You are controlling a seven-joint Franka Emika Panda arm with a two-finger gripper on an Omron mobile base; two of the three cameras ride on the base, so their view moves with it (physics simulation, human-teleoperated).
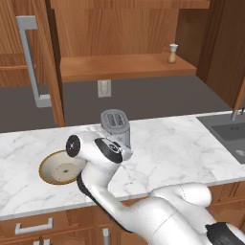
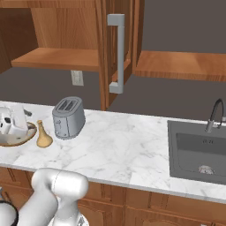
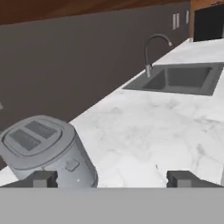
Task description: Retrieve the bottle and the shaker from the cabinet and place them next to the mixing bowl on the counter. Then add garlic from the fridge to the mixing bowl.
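We see a marble counter (image 1: 182,143) across the middle of the left base view, with a grey toaster (image 2: 68,117) left of centre in the right base view. At that view's left edge the mixing bowl (image 2: 22,137) touches the tan bottle (image 2: 43,135). The shaker (image 1: 172,53) stands on the cabinet shelf, upper right of the left base view, and our gripper (image 3: 112,178) stands wide and empty at the bottom of the hand view.

A home kitchen, rendered.
White marble bench (image 2: 119,145) with a grey toaster (image 2: 68,117), steel sink (image 2: 198,152) and tap (image 2: 213,115) at 3 o'clock, wooden cabinets (image 1: 119,28) overhead, wall outlet (image 1: 104,88).
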